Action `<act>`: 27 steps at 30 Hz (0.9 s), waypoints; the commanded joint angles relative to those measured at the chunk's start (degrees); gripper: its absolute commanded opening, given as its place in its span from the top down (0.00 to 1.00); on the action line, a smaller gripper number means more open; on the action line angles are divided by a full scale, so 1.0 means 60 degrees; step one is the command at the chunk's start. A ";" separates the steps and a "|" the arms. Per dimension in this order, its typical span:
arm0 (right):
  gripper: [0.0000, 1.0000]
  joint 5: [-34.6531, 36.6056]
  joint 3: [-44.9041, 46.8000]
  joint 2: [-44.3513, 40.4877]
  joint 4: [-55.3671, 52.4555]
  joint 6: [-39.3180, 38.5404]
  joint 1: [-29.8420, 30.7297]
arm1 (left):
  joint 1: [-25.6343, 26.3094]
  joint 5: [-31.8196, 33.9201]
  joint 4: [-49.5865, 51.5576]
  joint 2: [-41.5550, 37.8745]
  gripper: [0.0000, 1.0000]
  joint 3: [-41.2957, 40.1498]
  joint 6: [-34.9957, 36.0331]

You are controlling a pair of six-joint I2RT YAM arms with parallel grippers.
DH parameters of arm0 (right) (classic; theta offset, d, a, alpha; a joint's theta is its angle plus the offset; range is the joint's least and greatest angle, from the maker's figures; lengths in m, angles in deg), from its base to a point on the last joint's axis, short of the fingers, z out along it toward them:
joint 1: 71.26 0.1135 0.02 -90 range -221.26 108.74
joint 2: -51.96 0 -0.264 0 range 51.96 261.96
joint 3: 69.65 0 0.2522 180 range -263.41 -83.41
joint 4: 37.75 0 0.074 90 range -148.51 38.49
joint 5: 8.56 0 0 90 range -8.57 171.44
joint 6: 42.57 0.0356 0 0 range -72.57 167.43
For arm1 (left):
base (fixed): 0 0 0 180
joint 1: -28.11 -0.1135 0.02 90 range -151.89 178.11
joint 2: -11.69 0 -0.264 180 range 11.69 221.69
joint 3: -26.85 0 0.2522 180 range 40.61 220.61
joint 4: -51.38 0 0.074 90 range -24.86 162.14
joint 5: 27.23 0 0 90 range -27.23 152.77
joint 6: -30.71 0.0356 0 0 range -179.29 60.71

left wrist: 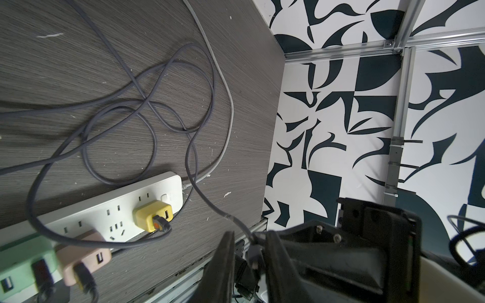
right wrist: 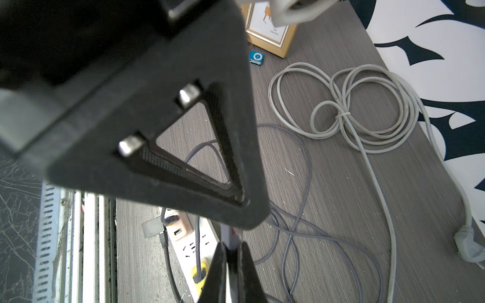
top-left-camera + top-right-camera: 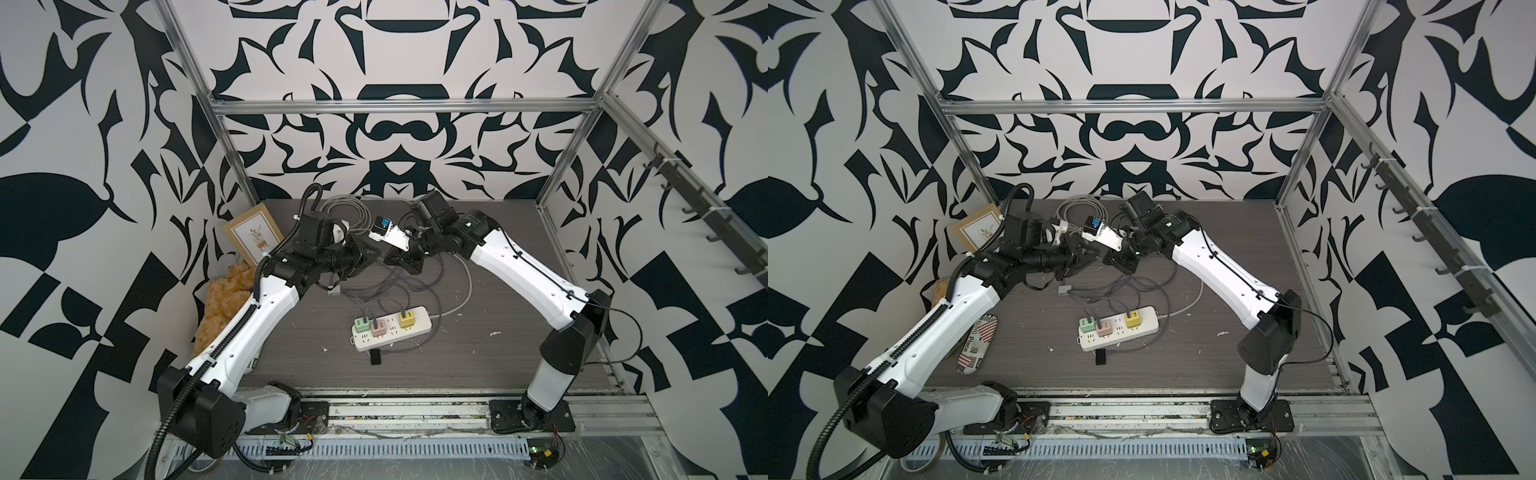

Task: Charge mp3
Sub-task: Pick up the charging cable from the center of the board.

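Dark wood-grain tabletop (image 3: 478, 353) boxed in by black-and-white patterned walls. Far left: framed picture (image 3: 252, 232) at the wall, tan plush (image 3: 220, 299) below it, partly under the L arm. mp3 (image 2: 256, 57) lies face-up on the table just beside the frame's corner, not touching it; it shows in the R wrist view only. L gripper (image 1: 249, 234): jaws narrow, either side of the dark-grey cable (image 1: 202, 192) right by its plug end (image 2: 226, 237); can't tell if it's pinching. Centre front: white pwr strip (image 3: 419, 319) w/ green charger (image 3: 361, 323), pink charger (image 3: 378, 329) and yellow charger (image 3: 406, 319) plugged in, cables looping behind. Small black device (image 3: 375, 357) sits just in front of the strip. R gripper (image 2: 232, 244), tip-to-tip w/ the L one mid-table, is clamped on that plug end. Coiled light-grey cord (image 2: 341, 115) lies by the back wall.
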 commanded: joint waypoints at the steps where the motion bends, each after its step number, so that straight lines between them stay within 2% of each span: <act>1: 1.00 0.0105 -0.0437 -0.0088 -0.0077 -0.0150 0.0065 | -0.0009 -0.0179 0.0165 0.0297 0.79 0.0246 -0.0089; 12: 1.00 0.0688 -0.0725 0.0216 -0.0221 -0.0131 0.0215 | 0.0005 -0.0650 0.0064 0.0464 0.86 0.0246 -0.0131; 19: 1.00 0.0874 -0.0865 0.0344 -0.0259 -0.0140 0.0270 | 0.0005 -0.0804 -0.0016 0.0539 0.97 0.0232 -0.0161; 22: 1.00 0.1091 -0.0865 0.0300 -0.0047 0.0194 0.0259 | 0.0001 -0.0835 -0.0117 0.0566 1.00 0.0228 -0.0175; 24: 1.00 0.1399 -0.0850 0.0226 0.0309 0.0875 0.0251 | -0.0006 -0.0874 -0.0220 0.0539 1.00 0.0216 -0.0194; 25: 0.95 0.1564 -0.0885 0.0184 0.0390 0.1270 0.0243 | -0.0009 -0.0852 -0.0332 0.0510 1.00 0.0194 -0.0209; 27: 0.79 0.1717 -0.0796 -0.0017 0.0678 0.2007 0.0187 | -0.0009 -0.0700 -0.0599 0.0415 1.00 0.0131 -0.0281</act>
